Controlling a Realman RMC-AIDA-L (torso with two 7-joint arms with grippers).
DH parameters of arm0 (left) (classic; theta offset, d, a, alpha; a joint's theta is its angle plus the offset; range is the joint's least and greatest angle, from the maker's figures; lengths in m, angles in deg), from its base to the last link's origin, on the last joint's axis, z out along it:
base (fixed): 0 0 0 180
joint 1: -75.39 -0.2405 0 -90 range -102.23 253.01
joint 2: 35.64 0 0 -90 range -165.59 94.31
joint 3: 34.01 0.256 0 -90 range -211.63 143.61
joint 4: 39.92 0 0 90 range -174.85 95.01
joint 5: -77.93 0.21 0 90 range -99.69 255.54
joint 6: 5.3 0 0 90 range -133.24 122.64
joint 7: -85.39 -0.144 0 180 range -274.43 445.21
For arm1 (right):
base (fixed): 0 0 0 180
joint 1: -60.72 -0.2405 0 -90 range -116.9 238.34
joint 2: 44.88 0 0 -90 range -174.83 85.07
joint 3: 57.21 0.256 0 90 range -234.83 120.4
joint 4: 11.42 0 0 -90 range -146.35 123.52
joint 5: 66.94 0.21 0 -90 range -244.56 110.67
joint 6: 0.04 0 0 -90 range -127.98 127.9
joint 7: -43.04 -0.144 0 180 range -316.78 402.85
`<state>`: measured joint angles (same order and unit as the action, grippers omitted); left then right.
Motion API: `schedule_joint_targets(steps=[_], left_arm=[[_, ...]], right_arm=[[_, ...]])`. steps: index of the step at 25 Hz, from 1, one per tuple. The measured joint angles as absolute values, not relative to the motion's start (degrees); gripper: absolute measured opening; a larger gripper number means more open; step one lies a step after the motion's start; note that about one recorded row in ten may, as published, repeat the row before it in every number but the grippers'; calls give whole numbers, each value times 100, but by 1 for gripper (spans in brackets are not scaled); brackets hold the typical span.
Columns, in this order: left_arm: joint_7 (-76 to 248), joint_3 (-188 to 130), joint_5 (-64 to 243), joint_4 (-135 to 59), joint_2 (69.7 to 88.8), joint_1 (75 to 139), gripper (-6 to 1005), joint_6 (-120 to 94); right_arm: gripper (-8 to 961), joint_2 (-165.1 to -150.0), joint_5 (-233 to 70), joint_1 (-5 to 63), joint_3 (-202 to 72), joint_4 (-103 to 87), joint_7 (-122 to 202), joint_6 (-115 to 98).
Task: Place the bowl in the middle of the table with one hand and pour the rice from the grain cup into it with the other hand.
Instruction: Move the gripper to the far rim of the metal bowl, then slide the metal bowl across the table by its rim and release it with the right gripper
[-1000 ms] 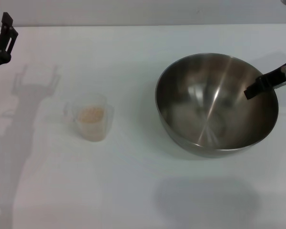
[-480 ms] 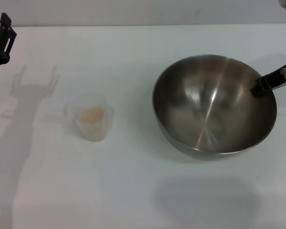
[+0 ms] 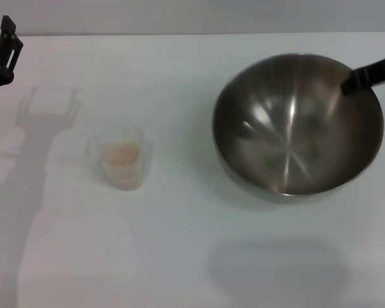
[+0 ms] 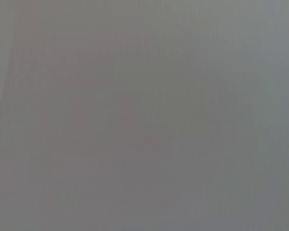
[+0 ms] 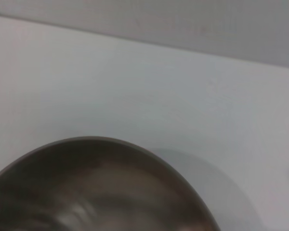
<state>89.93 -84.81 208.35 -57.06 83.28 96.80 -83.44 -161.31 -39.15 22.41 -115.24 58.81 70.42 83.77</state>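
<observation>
The large steel bowl (image 3: 298,122) is at the right of the white table (image 3: 179,244), tilted and raised at its right rim. My right gripper (image 3: 360,79) is shut on that far-right rim, with one black finger showing inside the bowl. The bowl's rim also shows in the right wrist view (image 5: 91,144). The clear grain cup (image 3: 120,157) stands upright at centre left, with a small heap of pale rice (image 3: 122,153) in it. My left gripper (image 3: 6,46) hangs open and empty at the far left edge, well away from the cup.
The table's far edge (image 3: 179,33) meets a grey wall. The left arm's shadow (image 3: 45,122) lies just left of the cup. The left wrist view shows only plain grey.
The right gripper has moved away from me with the bowl's rim. The bowl has lifted, tilted and shifted slightly toward the far edge. The cup and left arm have not moved.
</observation>
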Motion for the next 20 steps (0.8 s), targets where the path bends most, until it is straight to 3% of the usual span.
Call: schedule_joint_targets(steps=[9, 20], left_arm=[[8991, -8481, 20837, -5711, 8328, 9693, 828, -8344], [8987, -8481, 20836, -5706, 8321, 9692, 828, -8344]], right_arm=[[32, -16361, -3428, 2042, -11591, 5885, 7293, 8246], [30, -16371, -3149, 1721, -11908, 5029, 7318, 7846]])
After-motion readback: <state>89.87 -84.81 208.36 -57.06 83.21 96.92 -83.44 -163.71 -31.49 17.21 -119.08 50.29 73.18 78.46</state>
